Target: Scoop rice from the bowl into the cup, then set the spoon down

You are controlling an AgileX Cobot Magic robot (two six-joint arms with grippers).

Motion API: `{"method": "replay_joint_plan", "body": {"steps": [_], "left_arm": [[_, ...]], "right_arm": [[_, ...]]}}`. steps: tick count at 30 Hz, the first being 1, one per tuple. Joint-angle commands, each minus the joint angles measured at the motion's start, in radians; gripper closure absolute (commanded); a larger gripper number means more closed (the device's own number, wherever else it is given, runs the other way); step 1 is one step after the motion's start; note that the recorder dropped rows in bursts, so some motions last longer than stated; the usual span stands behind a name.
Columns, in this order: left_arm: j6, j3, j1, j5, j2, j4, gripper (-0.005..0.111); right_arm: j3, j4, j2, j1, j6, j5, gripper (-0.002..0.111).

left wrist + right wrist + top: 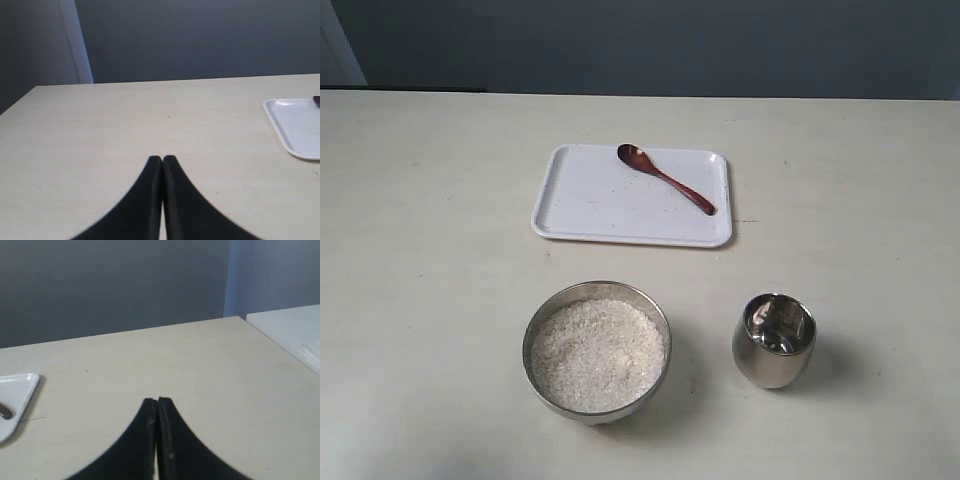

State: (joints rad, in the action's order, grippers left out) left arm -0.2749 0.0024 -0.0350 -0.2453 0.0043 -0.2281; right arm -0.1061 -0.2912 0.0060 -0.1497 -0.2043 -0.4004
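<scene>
The steel bowl (596,290) sits near the table's front, filled with white rice (598,353). To its right stands the small steel cup (775,340), upright. The dark wooden spoon (666,178) lies diagonally on the white tray (590,200) behind them; a tip of the spoon (316,101) shows at the edge of the left wrist view and a bit of the spoon (5,411) in the right wrist view. My left gripper (162,158) is shut and empty above bare table. My right gripper (157,400) is likewise shut and empty. Neither gripper appears in the exterior view.
The tray's corner (295,127) lies off to one side of the left gripper, and the tray's other end (15,395) beside the right gripper. A dark wall runs behind the pale table (420,250). A white surface (295,332) adjoins the table's right side.
</scene>
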Motion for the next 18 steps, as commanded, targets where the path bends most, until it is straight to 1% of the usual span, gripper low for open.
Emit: {"method": "replay_joint_plan", "body": {"steps": [1,10,18], "left_arm": [[0.003,-0.002,0.003,0.011,-0.004,0.006,0.106],[0.003,-0.002,0.003,0.011,-0.004,0.006,0.106],[0.003,-0.002,0.003,0.011,-0.004,0.006,0.106]], "right_arm": [[0.012,-0.004,-0.006,-0.011,-0.006,-0.013,0.108],[0.012,0.003,-0.006,-0.011,-0.004,-0.02,0.108],[0.074,0.065,-0.006,-0.011,0.02,-0.014,0.108]]}}
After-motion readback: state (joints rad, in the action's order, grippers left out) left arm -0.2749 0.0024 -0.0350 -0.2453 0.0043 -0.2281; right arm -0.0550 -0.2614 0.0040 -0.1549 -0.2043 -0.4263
